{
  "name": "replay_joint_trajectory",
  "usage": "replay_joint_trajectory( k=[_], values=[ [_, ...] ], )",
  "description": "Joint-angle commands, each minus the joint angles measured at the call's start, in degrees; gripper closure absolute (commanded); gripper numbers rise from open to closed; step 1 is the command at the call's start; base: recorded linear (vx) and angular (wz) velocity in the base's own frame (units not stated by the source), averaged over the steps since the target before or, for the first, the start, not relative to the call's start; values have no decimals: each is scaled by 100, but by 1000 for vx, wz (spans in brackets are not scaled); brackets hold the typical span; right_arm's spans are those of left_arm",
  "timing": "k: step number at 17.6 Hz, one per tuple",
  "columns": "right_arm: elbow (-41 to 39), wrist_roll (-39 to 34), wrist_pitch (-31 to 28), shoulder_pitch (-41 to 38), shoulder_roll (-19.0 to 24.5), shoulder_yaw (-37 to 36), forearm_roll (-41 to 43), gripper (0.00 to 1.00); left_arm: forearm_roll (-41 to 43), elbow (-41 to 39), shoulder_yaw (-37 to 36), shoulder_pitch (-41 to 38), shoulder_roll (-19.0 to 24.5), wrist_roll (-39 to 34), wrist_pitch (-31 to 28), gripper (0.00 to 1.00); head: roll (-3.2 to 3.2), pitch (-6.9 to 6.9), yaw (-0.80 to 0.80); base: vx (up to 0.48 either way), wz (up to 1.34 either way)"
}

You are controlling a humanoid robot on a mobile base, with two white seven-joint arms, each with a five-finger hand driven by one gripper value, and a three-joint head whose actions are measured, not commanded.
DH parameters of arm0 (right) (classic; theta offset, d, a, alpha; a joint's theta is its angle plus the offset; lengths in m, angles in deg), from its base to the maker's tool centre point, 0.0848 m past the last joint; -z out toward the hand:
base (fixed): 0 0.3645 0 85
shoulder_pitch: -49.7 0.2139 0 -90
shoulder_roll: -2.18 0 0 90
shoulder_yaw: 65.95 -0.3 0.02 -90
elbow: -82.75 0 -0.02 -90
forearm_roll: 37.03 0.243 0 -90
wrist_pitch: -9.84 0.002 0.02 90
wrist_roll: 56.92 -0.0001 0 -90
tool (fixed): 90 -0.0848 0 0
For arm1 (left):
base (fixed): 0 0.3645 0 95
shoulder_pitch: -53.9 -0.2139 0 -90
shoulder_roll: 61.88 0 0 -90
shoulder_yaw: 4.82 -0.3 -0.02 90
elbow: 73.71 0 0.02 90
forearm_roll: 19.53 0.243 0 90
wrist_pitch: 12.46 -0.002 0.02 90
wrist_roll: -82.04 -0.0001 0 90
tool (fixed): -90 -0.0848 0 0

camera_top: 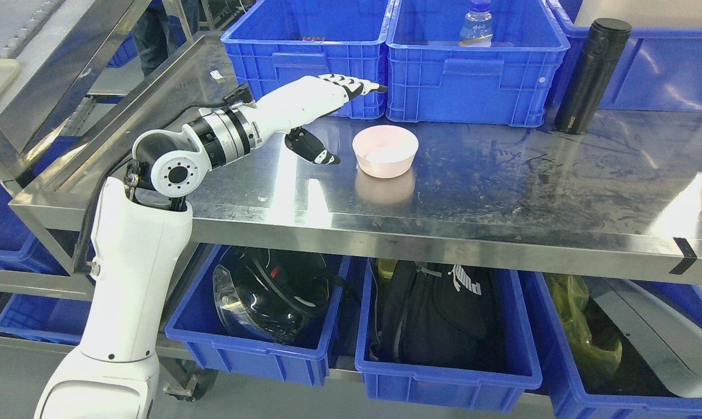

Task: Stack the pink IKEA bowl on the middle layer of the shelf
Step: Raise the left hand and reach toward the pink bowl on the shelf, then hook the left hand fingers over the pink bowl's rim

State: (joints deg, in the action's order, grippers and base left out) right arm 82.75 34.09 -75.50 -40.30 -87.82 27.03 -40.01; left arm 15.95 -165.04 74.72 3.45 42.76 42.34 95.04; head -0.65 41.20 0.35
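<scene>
Blue bins [444,372] holding bags sit beneath the steel shelf [502,198]. On the shelf's middle layer, the left hand [322,116] hovers with fingers spread, empty, just left of the upright pink bowl [385,151]. Behind stand blue crates [476,70] and a black flask [592,75].

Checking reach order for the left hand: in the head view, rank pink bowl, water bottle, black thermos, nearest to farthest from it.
From the left hand, open above the shelf:
1. Pink bowl, just to its right on the steel shelf.
2. Water bottle, inside the blue crate behind the bowl, farther right.
3. Black thermos, upright at the far right.
</scene>
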Motion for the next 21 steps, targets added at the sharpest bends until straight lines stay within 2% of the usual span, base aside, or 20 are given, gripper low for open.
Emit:
replay_joint_trajectory(
  k=[1,2,5,8,11,16,21],
  values=[
    [-100,4,1,-17,-100,0,0,0,1106,256,-281,316,233,759,69,4,0,0,0,0,0],
    [-100,4,1,-26,-100,0,0,0,1424,344,-290,342,172,919,26,4,0,0,0,0,0],
    [-100,4,1,-26,-100,0,0,0,1673,923,-666,763,-513,1376,43,2,0,0,0,0,0],
    [-100,4,1,-18,-100,0,0,0,1884,1512,-879,1264,-611,1386,34,7,0,0,0,0,0],
    [-100,4,1,-18,-100,0,0,0,1945,2038,-879,1291,-786,1342,69,14,0,0,0,0,0],
    [-100,4,1,-26,-100,0,0,0,2148,2603,-923,1283,-980,1202,96,14,0,0,0,0,0],
    [-100,4,1,-26,-100,0,0,0,2157,2682,-1081,1239,-1287,1122,140,15,0,0,0,0,0]
  ],
)
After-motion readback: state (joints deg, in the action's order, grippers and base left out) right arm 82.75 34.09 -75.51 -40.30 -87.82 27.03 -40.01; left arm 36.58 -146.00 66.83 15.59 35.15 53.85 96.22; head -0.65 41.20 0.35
